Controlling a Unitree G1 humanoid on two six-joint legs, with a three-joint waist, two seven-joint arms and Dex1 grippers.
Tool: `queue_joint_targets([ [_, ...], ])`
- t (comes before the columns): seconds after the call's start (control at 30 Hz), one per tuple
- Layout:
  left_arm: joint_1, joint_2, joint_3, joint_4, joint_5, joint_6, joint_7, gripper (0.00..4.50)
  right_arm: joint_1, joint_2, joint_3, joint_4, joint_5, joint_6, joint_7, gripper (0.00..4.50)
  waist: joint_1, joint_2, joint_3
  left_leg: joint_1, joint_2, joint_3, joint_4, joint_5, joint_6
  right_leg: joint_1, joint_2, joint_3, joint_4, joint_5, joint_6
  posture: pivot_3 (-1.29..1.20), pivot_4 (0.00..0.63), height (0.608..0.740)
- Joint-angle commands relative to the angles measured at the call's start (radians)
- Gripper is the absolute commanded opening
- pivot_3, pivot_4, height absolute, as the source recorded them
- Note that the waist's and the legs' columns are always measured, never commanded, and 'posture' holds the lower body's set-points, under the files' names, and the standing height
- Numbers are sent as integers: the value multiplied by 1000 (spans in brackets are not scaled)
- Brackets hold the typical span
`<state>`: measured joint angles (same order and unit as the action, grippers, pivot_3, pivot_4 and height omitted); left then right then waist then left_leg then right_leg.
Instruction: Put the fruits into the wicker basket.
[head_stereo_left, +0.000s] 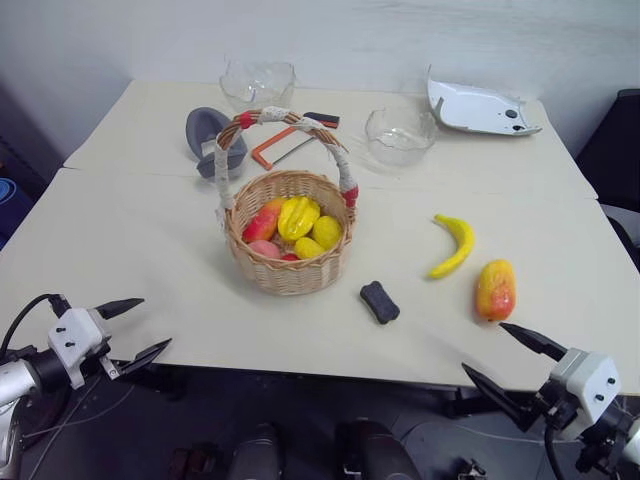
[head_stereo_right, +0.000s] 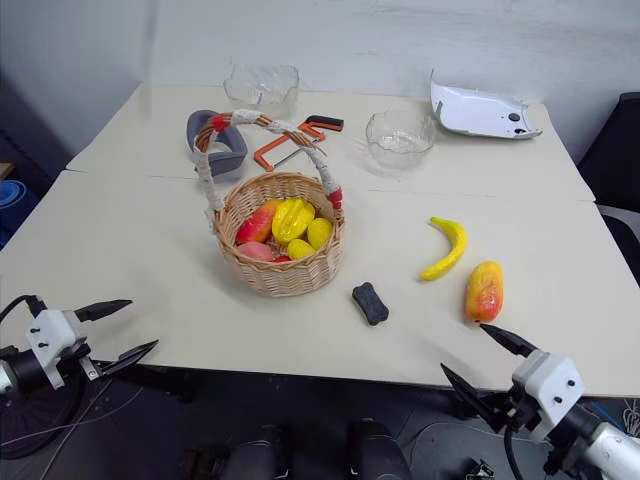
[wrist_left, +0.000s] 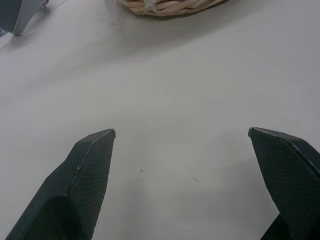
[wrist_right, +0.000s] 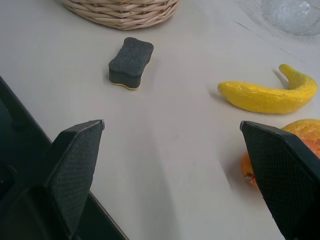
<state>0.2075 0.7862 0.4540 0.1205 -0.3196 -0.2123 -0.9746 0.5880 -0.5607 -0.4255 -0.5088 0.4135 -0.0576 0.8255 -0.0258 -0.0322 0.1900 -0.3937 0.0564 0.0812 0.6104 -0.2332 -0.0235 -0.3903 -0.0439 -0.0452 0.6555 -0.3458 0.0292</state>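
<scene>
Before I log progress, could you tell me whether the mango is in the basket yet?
Out: the mango lies on the table, apart from the basket.

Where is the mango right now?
In the head views the mango lies on the table's right side, near the front edge, just right of the banana and ahead of the open right hand.

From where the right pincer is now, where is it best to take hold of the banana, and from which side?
Probably at the thick middle of the banana, coming from above. It lies flat on the table, apart from the mango and the black block, so both flanks are free. Its ends taper, so the fingers of the open right pincer should straddle the curve across its width.
</scene>
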Motion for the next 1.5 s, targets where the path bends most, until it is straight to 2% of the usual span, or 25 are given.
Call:
queue_joint_targets([
  [0.03,6,7,26,-33,-23,28,16,4500,-12,-3,10,18,0,-20,17,4479,0,0,0,0,0,0,0,0,0,0,0,0,0,0,0,0,150,740],
  [0.23,20,22,27,-102,-137,168,-58,4500,-37,-7,26,48,2,-28,35,4479,-1,0,0,1,0,0,0,0,0,0,0,0,0,0,0,0,150,740],
  [0.33,0,31,17,-143,-162,201,-80,4500,-75,-19,53,-12,40,46,20,4479,-2,0,0,1,0,0,0,0,0,0,0,0,1,0,0,0,150,740],
  [0.47,8,45,-23,-271,-222,292,-134,4500,-208,-96,188,-189,128,355,-76,4479,-6,0,0,2,1,1,0,0,0,0,0,0,2,0,0,0,150,740],
  [0.57,3,49,-56,-348,-251,345,-158,4500,-343,-112,299,-231,118,528,-169,4479,-2,0,0,2,1,2,0,0,0,0,0,1,3,0,-1,0,150,740],
  [0.67,-25,36,-95,-399,-275,385,-156,4500,-479,-82,422,-185,32,641,-274,4479,-2,0,0,1,1,2,0,0,0,-1,0,1,3,0,-1,0,150,740],
  [0.83,-69,33,-131,-450,-282,423,-146,4500,-590,3,508,-71,-81,705,-408,4479,-1,-1,-1,0,1,3,1,0,0,-2,0,1,2,0,-1,0,150,740],
  [0.93,-82,34,-135,-461,-285,437,-145,4500,-614,32,534,-21,-119,708,-431,4479,-2,-1,-1,-1,1,3,1,0,0,-2,0,1,2,0,0,0,150,740],
  [1.07,-91,31,-142,-474,-289,450,-150,4500,-610,77,534,25,-70,759,-409,4479,-5,-1,-1,0,2,4,1,0,0,-2,2,1,3,0,0,0,150,740],
  [1.17,-103,27,-157,-479,-287,456,-152,4500,-623,93,544,64,-75,725,-374,3916,-6,-2,-1,2,3,5,1,0,-1,-2,3,2,4,0,0,0,150,740],
  [1.43,-150,15,-202,-465,-275,456,-161,4500,-641,105,550,133,-106,640,-330,1289,-5,-3,-1,3,4,9,0,-1,-2,-2,4,6,4,0,0,0,150,740],
  [1.5,-163,13,-208,-459,-274,456,-160,4500,-616,97,520,101,-72,593,-282,1048,-4,-3,-1,3,4,9,0,-1,-2,-2,4,6,4,0,0,0,150,740],
])
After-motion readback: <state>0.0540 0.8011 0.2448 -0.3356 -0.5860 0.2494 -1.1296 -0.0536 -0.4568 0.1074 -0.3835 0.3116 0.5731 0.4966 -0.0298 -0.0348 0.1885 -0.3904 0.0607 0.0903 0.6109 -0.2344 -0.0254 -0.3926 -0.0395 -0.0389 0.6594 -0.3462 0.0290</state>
